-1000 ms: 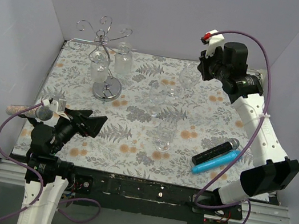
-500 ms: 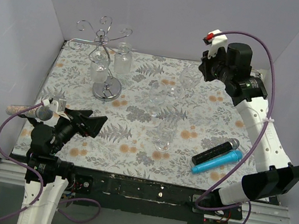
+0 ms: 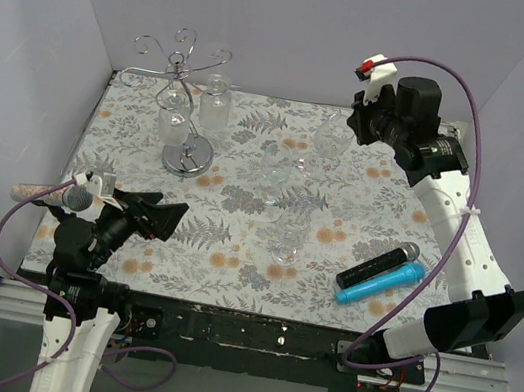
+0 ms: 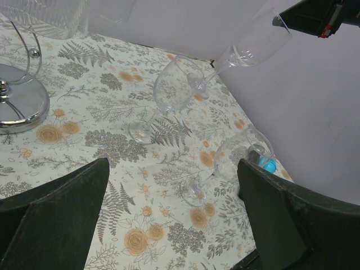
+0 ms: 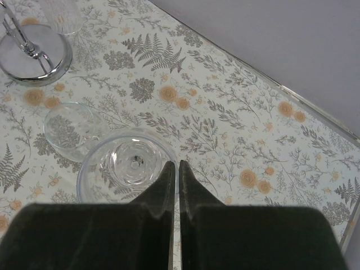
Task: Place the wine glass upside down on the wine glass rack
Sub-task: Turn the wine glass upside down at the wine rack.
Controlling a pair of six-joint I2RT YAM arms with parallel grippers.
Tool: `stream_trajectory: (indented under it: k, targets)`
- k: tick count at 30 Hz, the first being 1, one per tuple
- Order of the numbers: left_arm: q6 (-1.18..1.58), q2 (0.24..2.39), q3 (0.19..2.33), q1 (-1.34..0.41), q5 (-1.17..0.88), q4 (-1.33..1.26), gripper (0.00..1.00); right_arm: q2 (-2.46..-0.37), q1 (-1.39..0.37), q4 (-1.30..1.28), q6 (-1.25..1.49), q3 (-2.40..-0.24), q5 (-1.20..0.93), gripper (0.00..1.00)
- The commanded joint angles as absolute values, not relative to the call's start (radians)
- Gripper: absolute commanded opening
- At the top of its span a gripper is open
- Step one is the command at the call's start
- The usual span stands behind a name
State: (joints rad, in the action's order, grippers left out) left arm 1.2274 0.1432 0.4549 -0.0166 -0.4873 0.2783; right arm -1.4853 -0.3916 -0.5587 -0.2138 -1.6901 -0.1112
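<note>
Right gripper (image 3: 356, 123) is pinching the thin rim of the clear wine glass (image 3: 328, 137), black jaws nearly touching. It's holding the glass tilted in the air over the back of the floral cloth (image 3: 221, 255), well right of the twisted silver wire rack (image 3: 181, 90) with its shiny round base. Left gripper (image 3: 152, 215) is sitting wide open, gripping nothing. Two ribbed glasses (image 3: 172, 121) are probably hanging on the rack, hard to confirm.

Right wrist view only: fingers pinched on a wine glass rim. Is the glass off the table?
Observer: Yes. The right gripper holds the wine glass tilted in the air.
Operator: Left arm?
Observer: The left gripper sits open and empty at the near left.
Operator: Rack top?
Observer: The wine glass rack has two clear glass vessels by its stem; hanging or standing, I can't tell.
</note>
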Motion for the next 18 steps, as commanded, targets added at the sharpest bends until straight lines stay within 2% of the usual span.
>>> stream_trajectory:
  k: [1, 18]
  targets:
    - [1.223, 0.155, 0.459, -0.021, -0.499, 0.264, 0.98, -1.437, -0.384, -0.492, -0.204, -1.704, -0.129, 0.01]
    - [1.224, 0.158, 0.457, -0.021, -0.500, 0.262, 0.98, -1.431, -0.385, -0.495, -0.201, -1.712, -0.144, 0.01]
